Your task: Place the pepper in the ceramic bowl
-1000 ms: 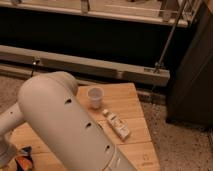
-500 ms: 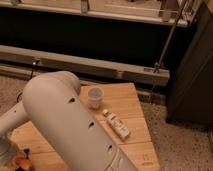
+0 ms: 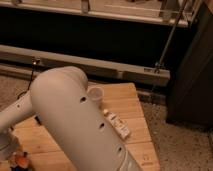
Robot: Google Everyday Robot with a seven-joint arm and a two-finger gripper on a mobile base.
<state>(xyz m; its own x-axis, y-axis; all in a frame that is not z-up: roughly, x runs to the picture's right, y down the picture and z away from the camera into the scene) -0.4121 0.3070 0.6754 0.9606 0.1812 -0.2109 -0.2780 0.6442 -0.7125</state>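
Observation:
My big white arm (image 3: 75, 120) fills the middle of the camera view and hides much of the wooden table (image 3: 127, 107). My gripper (image 3: 15, 156) is at the bottom left corner, at the end of the arm, mostly cut off by the frame edge. A small orange bit, which looks like the pepper (image 3: 23, 161), shows right beside it, low over the table. The black ceramic bowl is hidden or out of view.
A small translucent white cup (image 3: 95, 94) stands on the table just right of the arm. A small pale packet (image 3: 118, 126) lies nearer the table's right side. A dark shelf unit and metal rail (image 3: 125, 70) run behind the table; speckled floor (image 3: 185, 150) lies to the right.
The arm's rounded link has shifted a little up and to the right and covers more of the table. The cup and packet have not moved.

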